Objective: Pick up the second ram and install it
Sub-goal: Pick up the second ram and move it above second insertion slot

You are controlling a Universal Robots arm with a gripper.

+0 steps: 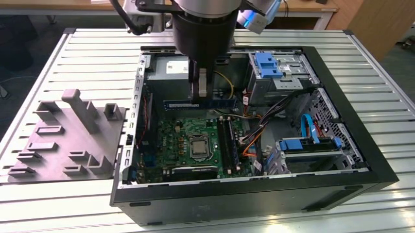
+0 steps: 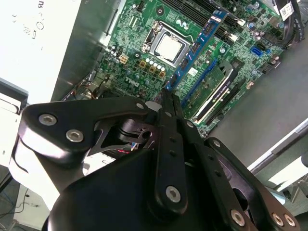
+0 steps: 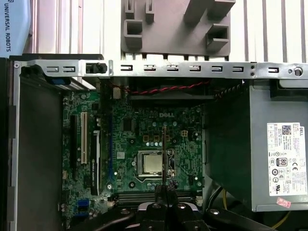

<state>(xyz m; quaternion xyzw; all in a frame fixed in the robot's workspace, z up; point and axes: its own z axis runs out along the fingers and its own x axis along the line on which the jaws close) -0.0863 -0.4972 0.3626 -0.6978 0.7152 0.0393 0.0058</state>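
The second ram (image 1: 217,103), one long thin dark-blue stick, hangs level above the green motherboard (image 1: 172,141) inside the one open computer case (image 1: 259,199) on the surface (image 1: 363,48), clamped in the pincer (image 1: 198,99)

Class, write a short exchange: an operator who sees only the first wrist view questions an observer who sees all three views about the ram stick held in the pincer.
Operator: I see only a thin dark edge beyond the pincer. What is it?
Observer: The exterior view shows the second ram broadside, a long bluish stick gripped near its middle.
Operator: Is it in a slot?
Observer: No. In the exterior view it sits crosswise to the black slots, nearer the power supply.
Operator: What lies past the slots?
Observer: The exterior view's right holds blue drive brackets and a cable bundle.
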